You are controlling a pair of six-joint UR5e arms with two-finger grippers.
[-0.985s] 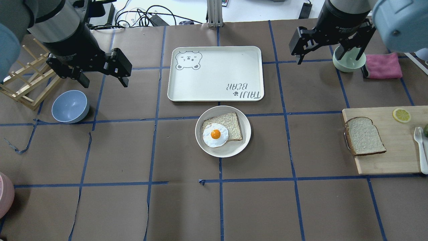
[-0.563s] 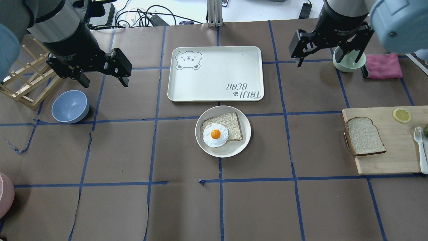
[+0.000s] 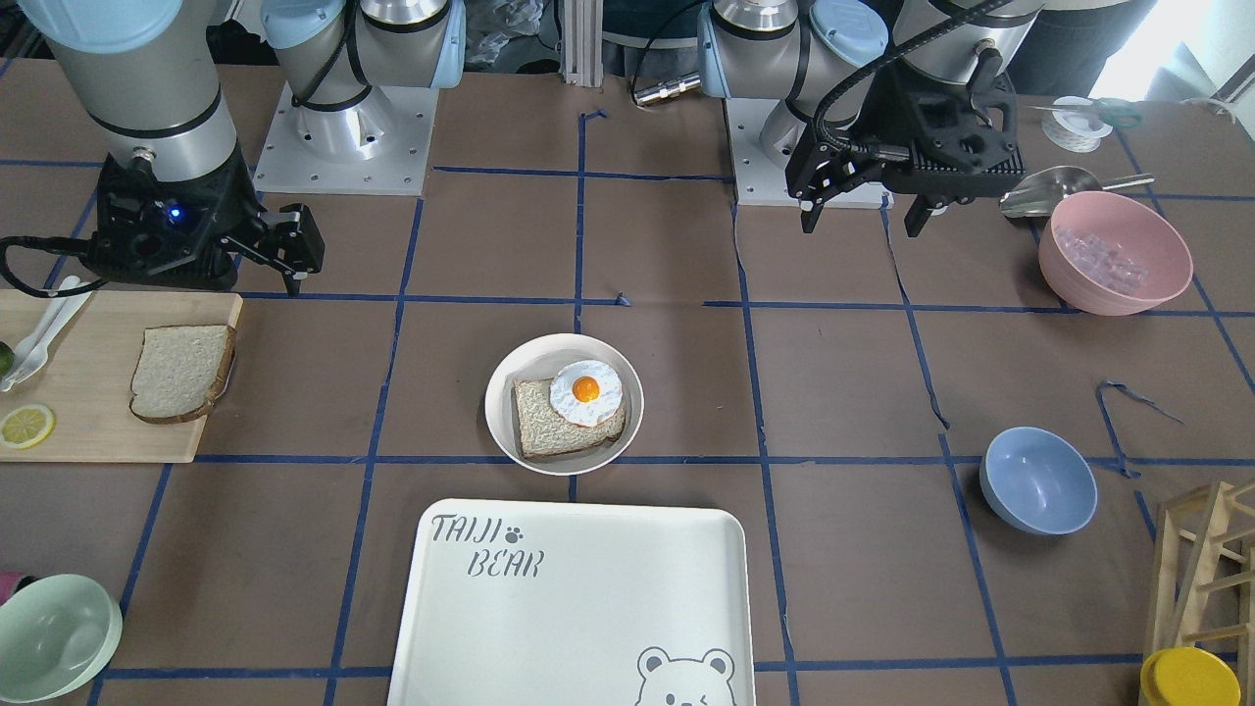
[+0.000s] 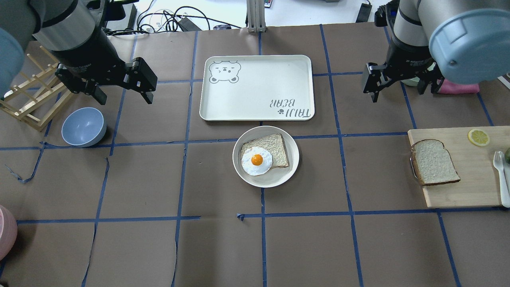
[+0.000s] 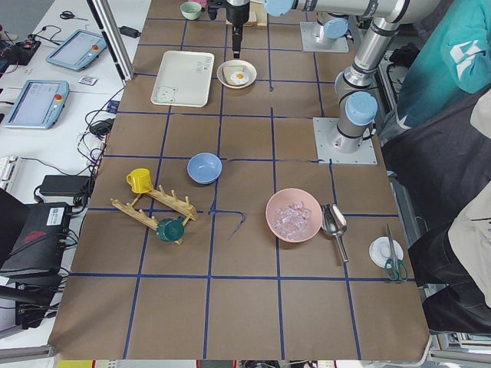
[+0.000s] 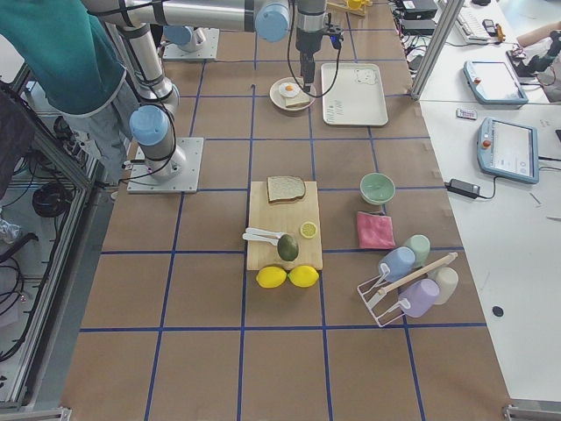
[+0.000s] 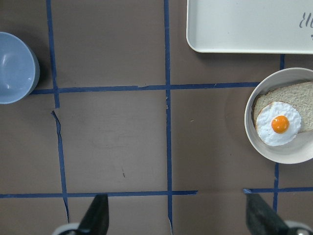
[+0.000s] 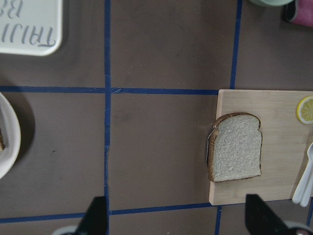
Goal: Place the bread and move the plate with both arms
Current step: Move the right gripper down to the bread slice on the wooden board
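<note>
The bread, a slice with a dark brown crust, lies on the wooden cutting board at the right; it also shows in the right wrist view and the front view. The plate sits mid-table and holds a paler slice under a fried egg. My right gripper hangs open and empty, above the table beyond the board. My left gripper hangs open and empty at the far left, well away from the plate.
A white "TAIJI BEAR" tray lies just beyond the plate. A blue bowl and a wooden rack are at the left. A lemon slice and white fork lie on the board. A pink cloth sits behind the right arm.
My right gripper has moved right and toward the near side, closer to the cutting board, and now covers the green bowl. The left arm, bread and plate have not moved.
</note>
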